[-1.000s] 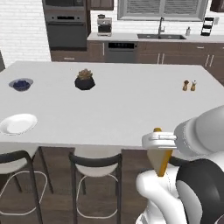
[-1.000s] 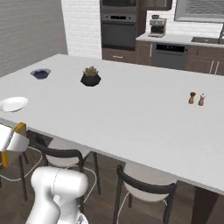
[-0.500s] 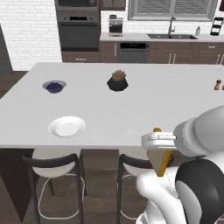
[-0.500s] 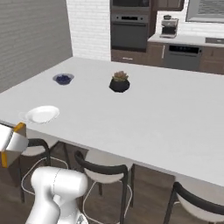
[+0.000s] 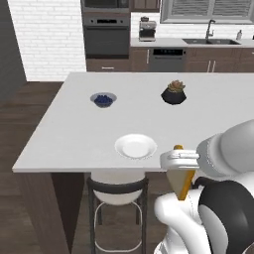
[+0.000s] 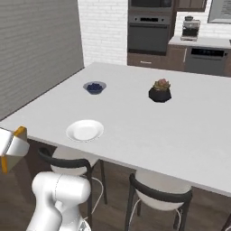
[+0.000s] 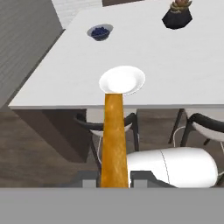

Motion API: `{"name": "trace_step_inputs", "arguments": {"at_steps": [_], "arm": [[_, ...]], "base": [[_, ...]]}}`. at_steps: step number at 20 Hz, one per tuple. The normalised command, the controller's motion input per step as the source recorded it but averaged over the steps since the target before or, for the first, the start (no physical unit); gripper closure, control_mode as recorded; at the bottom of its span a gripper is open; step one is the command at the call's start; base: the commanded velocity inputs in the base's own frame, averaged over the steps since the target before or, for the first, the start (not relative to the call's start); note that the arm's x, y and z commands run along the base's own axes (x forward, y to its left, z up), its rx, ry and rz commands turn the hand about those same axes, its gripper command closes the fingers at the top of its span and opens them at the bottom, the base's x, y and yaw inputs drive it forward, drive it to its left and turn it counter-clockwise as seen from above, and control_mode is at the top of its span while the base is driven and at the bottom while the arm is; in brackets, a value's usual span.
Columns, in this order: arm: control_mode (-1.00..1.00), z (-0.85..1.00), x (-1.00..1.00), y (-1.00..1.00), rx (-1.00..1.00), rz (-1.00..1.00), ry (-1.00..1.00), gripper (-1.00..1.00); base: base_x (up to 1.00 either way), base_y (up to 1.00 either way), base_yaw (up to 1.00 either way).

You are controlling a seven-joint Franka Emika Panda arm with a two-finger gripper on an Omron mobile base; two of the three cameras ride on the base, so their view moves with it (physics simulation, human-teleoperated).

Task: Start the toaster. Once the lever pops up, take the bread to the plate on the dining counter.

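Clamping the bread (image 7: pixel 114 140) edge-on w/ fingertips mostly hidden, the gripper (image 5: pixel 179 171) hangs off the near edge of the dining counter (image 5: pixel 74 134), short of the plate (image 5: pixel 135 146), w/ bare top btwn berry bowl (image 5: pixel 103 99) & plant pot (image 5: pixel 174 94).

My dining counter (image 5: pixel 74 134) fills the middle of the left base view, off-white on a dark wood base. The white plate (image 5: pixel 135 146) sits near its lower edge, the bowl of blue berries (image 5: pixel 103 99) upper left, the black potted plant (image 5: pixel 174 93) upper right.
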Motion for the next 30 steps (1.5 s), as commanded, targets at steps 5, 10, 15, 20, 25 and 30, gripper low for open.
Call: {"name": "trace_step_inputs", "arguments": {"at_steps": [5, 10, 15, 20, 25, 30], "arm": [[1.0, 0.0, 0.0, 0.0, 0.0, 0.0, 0.0, 1.0], [1.0, 0.0, 0.0, 0.0, 0.0, 0.0, 0.0, 1.0], [1.0, 0.0, 0.0, 0.0, 0.0, 0.0, 0.0, 1.0], [1.0, 0.0, 0.0, 0.0, 0.0, 0.0, 0.0, 1.0], [-1.0, 0.0, 0.22, -0.31, 0.07, 0.1, 0.01, 1.0], [-1.0, 0.0, 0.45, -0.71, 0.16, 0.19, 0.01, 1.0]], "base": [[0.79, 0.52, -0.02], [0.63, 0.01, 0.0], [0.39, 0.01, 0.0], [0.14, 0.0, 0.04], [0.06, 0.0, 0.01], [0.0, 0.0, 0.0]]}}
